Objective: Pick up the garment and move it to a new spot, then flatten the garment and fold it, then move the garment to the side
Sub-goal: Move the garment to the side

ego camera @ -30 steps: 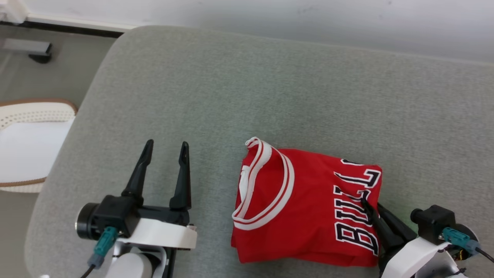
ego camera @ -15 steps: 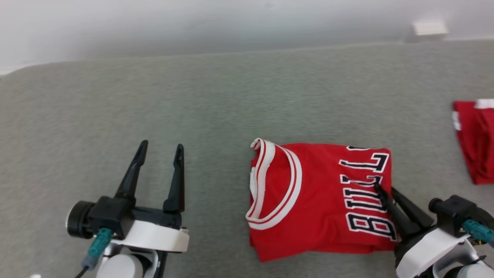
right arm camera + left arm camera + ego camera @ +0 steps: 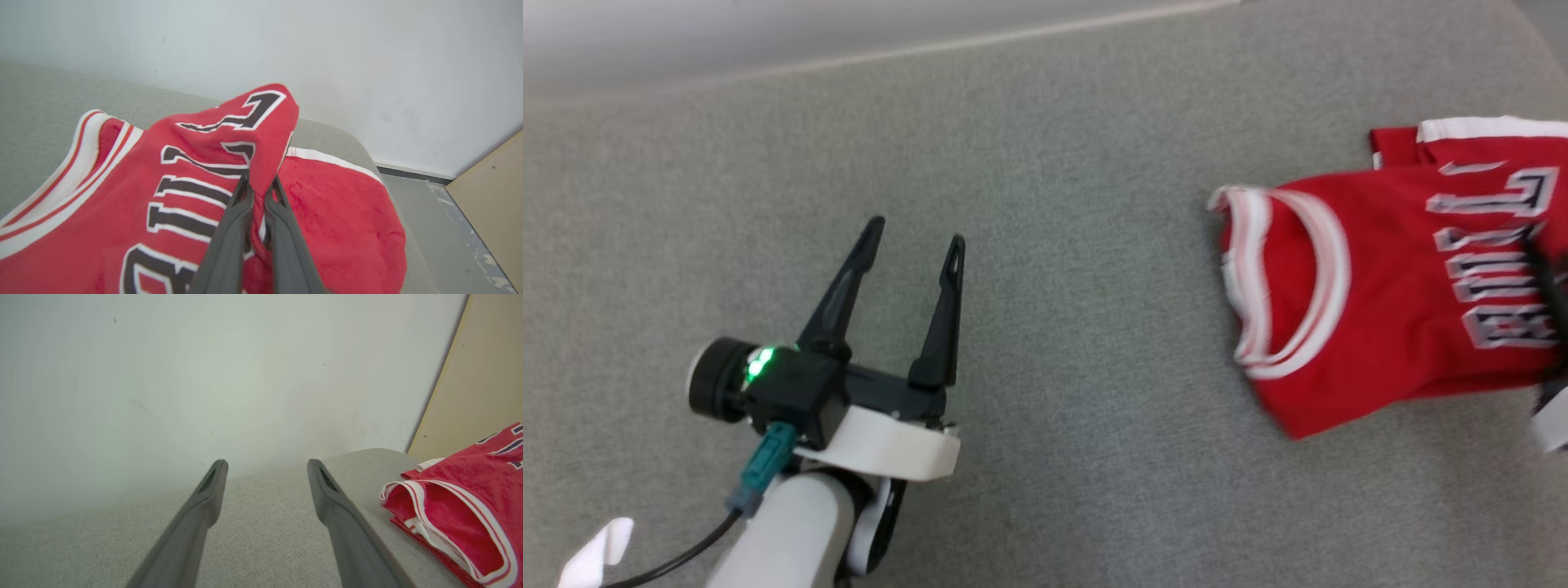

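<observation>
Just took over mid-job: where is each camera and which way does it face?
Head view: on the head, looking down at the grey cushion; open left gripper lower left, red jersey right.
Left wrist view: on that wrist, along its spread fingers toward the white wall.
Right wrist view: on that wrist, along the right gripper shut on the jersey.
Shared: all three see the jersey.

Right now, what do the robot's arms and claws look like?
The left gripper has two long, pointed black fingers on a black block with a glowing green light, a white cuff, a pale rounded forearm, and a teal plug trailing a dark cable. The right gripper has matching slim dark fingers.
</observation>
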{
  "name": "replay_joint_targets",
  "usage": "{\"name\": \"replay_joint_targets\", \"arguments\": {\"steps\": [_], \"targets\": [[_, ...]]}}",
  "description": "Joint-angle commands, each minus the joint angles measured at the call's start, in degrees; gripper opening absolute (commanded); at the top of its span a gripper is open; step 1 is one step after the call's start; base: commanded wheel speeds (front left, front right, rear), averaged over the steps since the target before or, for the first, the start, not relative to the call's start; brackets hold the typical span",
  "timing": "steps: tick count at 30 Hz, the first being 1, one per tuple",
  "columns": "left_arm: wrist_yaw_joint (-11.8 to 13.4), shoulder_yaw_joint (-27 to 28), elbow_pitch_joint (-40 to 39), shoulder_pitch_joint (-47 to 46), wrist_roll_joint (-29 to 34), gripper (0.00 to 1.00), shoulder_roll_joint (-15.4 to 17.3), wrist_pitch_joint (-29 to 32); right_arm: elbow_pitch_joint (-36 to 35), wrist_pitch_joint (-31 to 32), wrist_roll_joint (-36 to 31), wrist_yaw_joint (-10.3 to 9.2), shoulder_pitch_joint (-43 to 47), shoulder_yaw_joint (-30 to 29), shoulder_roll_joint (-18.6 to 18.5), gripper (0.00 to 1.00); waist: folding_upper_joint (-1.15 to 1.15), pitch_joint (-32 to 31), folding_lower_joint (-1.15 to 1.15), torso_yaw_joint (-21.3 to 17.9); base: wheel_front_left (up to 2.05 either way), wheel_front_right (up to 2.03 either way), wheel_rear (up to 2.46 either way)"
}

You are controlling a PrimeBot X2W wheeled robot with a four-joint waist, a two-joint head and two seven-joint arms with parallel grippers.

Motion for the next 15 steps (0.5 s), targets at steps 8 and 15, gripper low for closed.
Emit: {"name": "replay_joint_targets", "arguments": {"steps": [8, 15], "targets": [[-1.61, -2.76, -1.21, -7.5, 2.87, 1.0, -0.77, 0.51, 12.63, -3.84, 1.79, -0.18, -7.93, -9.19, -10.01, 0.0, 0.0, 10.67, 0.0, 4.12, 0.0, 0.0, 0.0], [-2.29, -3.81, -0.48, -10.8, 3.84, 1.0, -0.83, 0.2, 24.36, -7.38, -1.0, -0.18, -13.87, -13.93, -11.23, 0.0, 0.0, 14.69, 0.0, 5.31, 0.0, 0.0, 0.0]]}}
